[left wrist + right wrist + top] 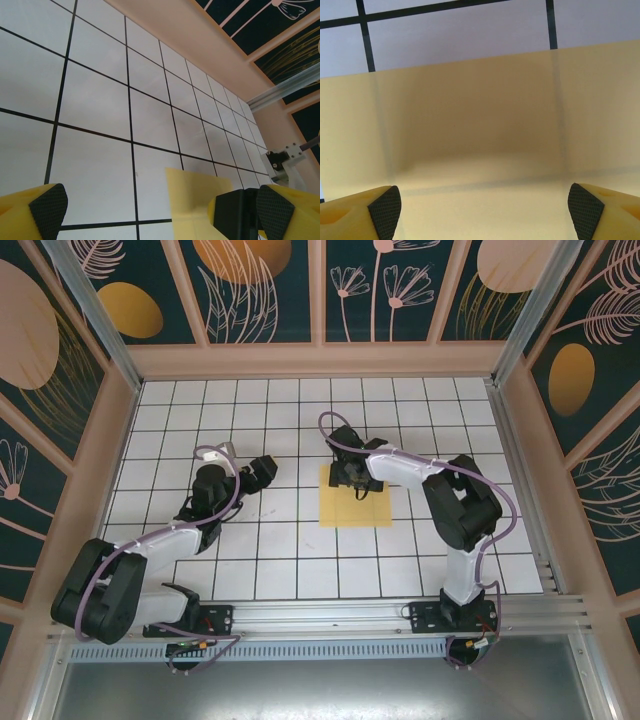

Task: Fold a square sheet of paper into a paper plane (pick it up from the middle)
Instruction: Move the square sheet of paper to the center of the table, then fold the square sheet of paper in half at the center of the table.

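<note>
Thin pale-yellow paper sheet flat on gridded table.

Right fingers over yellow paper

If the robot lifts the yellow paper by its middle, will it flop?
Probably floppy: the square sheet of paper is so thin that the grid lines show through it, so its edges would likely droop. It lies flat on the table, so it may slide when pushed and be hard to pinch.
</note>
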`<state>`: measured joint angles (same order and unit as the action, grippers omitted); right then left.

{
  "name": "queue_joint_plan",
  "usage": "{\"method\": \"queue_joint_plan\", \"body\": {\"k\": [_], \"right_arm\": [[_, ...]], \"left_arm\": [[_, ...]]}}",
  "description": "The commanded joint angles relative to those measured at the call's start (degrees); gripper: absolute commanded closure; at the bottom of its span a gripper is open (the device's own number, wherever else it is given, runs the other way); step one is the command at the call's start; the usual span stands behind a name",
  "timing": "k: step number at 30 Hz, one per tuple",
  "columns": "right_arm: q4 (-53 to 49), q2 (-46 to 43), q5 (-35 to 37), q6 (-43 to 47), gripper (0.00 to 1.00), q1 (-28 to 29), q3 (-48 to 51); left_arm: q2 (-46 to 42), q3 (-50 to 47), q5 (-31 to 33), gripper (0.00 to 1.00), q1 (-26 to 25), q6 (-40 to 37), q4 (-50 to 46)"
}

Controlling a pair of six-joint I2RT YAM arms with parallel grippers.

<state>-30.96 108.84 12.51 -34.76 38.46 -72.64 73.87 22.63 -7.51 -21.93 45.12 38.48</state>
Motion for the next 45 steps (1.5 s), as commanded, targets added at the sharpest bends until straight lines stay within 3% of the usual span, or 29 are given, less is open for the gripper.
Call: {"method": "queue_joint_plan", "body": {"k": [1,10,25,39,45], "right_arm": [[-1.9,1.1,-0.5,2.2,0.10,0.2,-1.2],[-0.8,1.8,-4.7,7.3,0.05,0.2,0.0],[-0.4,6.4,-4.7,5.6,0.01,0.7,3.7],[0.3,6.0,-4.1,4.6,0.09,0.8,3.8],[1.5,3.6,-5.2,4.2,0.23,0.7,2.7]], "left_arm": [[0.0,0.5,-1.4,0.01,-0.2,-0.2,2.4],[0.0,1.1,-2.3,0.01,-0.2,-1.1,1.8],[0.0,1.5,-3.2,0.01,-0.2,-1.4,0.7],[-0.3,1.8,-2.9,0.01,-0.3,-1.5,-0.5],[-0.6,2.0,-2.8,0.01,-0.2,-1.6,-1.1]]}}
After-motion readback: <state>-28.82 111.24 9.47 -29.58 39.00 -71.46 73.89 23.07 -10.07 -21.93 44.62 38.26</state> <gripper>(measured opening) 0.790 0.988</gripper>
